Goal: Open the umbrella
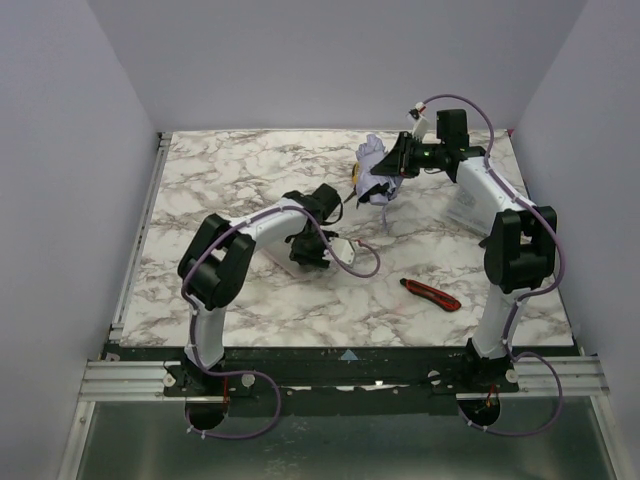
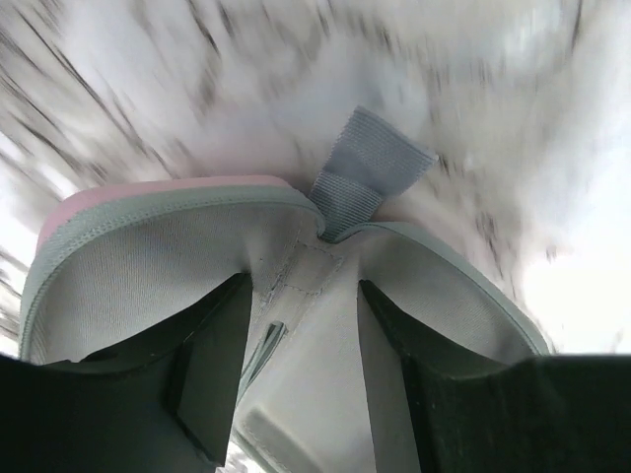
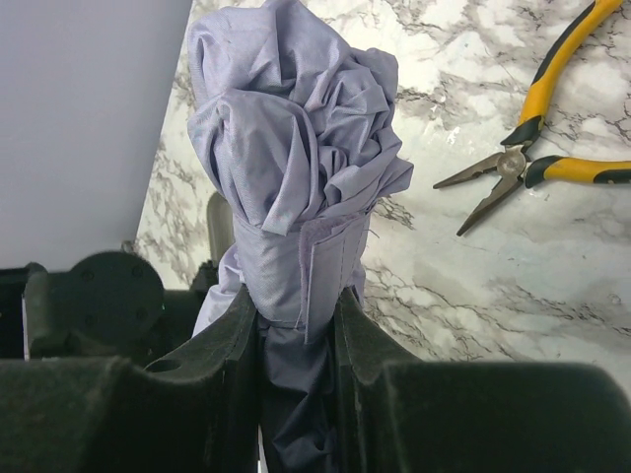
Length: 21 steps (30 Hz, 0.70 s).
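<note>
The umbrella (image 3: 296, 148) is folded, a bundle of pale lavender fabric with its strap wrapped round it and dark lining lower down. My right gripper (image 3: 299, 325) is shut on it just below the strap and holds it at the back of the table. In the top view the umbrella (image 1: 375, 162) sits at the tip of my right gripper (image 1: 398, 160). Shaft and handle are hidden. My left gripper (image 1: 312, 250) is mid-table, its fingers (image 2: 212, 365) closing on the pale lining of the pink case (image 2: 148, 266).
Yellow-handled pliers (image 3: 532, 158) lie on the marble just beside the umbrella, also seen from the top (image 1: 356, 176). A red-and-black utility knife (image 1: 430, 294) lies front right. The pink case (image 1: 345, 247) has a grey loop (image 2: 370, 168). Walls enclose the table.
</note>
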Each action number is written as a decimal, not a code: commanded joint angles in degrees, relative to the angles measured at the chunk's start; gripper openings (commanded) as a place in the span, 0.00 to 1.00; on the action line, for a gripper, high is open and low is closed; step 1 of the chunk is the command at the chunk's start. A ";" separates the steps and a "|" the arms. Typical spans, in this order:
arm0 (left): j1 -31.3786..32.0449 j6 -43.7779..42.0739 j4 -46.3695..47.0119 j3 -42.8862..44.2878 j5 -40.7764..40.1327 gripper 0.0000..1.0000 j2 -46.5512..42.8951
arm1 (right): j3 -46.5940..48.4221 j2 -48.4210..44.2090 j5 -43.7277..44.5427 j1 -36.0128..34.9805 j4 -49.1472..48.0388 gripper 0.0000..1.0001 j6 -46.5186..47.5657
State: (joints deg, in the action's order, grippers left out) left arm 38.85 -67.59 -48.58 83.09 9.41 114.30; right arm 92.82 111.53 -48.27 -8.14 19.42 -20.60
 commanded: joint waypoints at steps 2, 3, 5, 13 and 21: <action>-6.81 -4.01 -7.80 -4.41 -6.44 0.46 -3.29 | 1.21 -1.77 -0.50 0.40 -0.65 0.00 0.73; -8.11 -3.34 -9.15 -3.34 -5.77 0.46 -3.23 | 1.47 -1.52 -0.51 0.41 -0.57 0.00 0.75; -10.41 -3.42 -11.17 -2.32 -7.18 0.46 -2.91 | 2.05 -0.90 -0.51 0.41 -0.24 0.00 0.76; -22.49 -7.49 -11.05 -9.02 -14.86 0.45 -5.36 | 3.36 -0.41 0.29 0.41 2.28 0.00 3.34; -28.30 -6.32 -11.68 -8.44 -8.72 0.54 -11.53 | 2.50 -0.85 -1.88 0.41 2.67 0.00 4.68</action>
State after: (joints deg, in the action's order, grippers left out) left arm 10.85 -74.17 -58.67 72.60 -3.84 107.85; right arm 94.00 111.63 -47.83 -8.12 22.59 -17.02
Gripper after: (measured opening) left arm 0.470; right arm 0.261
